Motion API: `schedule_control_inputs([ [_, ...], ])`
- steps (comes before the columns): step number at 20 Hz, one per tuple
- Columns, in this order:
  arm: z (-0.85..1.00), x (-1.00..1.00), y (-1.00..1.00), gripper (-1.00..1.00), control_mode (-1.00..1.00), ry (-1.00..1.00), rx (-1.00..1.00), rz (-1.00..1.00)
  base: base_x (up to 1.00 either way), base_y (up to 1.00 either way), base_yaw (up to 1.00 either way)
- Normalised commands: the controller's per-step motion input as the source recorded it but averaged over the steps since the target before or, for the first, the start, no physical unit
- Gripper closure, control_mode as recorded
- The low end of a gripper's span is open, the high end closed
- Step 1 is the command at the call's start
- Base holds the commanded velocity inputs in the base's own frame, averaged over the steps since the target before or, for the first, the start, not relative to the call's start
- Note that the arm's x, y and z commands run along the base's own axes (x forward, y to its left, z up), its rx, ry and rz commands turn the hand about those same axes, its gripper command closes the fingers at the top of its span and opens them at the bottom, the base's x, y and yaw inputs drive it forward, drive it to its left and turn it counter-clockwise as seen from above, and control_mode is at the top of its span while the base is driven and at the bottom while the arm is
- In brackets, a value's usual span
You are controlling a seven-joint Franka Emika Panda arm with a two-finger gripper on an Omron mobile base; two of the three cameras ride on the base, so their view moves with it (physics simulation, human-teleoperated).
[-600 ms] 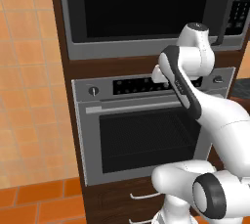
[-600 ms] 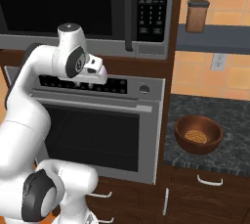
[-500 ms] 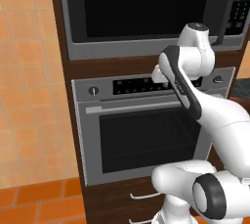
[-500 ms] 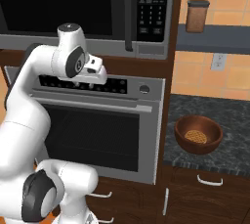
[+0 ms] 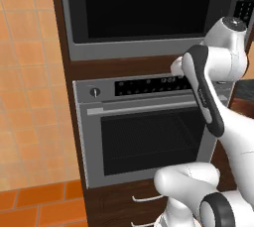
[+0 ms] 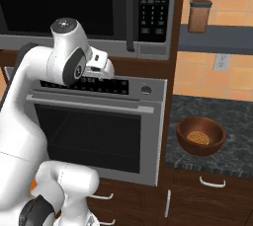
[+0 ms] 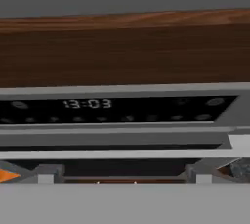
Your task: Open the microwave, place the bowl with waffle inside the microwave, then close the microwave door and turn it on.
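Note:
The microwave [image 5: 144, 8] fills the top of the wall unit, its black glass door [image 6: 64, 3] shut, with a dark handle strip [image 6: 130, 13] and keypad [image 6: 154, 5] on its right. My gripper [image 6: 104, 69] hovers just below it, in front of the wooden strip and the oven's control panel. The hand view looks at that panel, and the fingertips [image 7: 46, 173] stand wide apart with nothing between them. The dark brown bowl [image 6: 200, 135] sits on the counter at the right, with the golden waffle [image 6: 199, 137] inside it.
A silver oven [image 5: 144, 137] with a bar handle and a lit clock [image 7: 87, 103] sits under the microwave. The dark stone counter [image 6: 234, 116] lies to its right, above drawers. A brown jar [image 6: 199, 16] stands on a shelf. Orange tiles [image 5: 30, 97] cover the left wall.
The arm's upper joint has risen a little and the hand has shifted slightly right along the oven's panel. The gripper stays open. Bowl and microwave door are unchanged.

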Motion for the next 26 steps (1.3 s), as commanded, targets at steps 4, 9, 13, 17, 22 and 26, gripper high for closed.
schedule_control_inputs([
  [4,0.7,-0.04,-0.63,-1.0,-1.0,-0.21,0.03,-0.08,0.0,0.0,0.0],
  [9,0.81,0.0,-0.54,-1.0,-1.0,-0.15,0.02,-0.03,0.0,0.0,0.0],
  [13,0.64,0.0,-0.34,-1.0,-1.0,-0.08,0.01,-0.06,0.0,0.0,0.0],
  [17,0.38,0.09,-0.26,-1.0,-1.0,-0.21,0.0,-0.05,0.0,0.0,0.0],
  [22,0.11,0.26,-0.19,-1.0,-1.0,-0.26,0.0,-0.04,0.0,0.0,0.0],
  [26,0.0,0.57,-0.02,-1.0,-1.0,-0.18,0.0,-0.01,0.0,0.0,0.0],
])
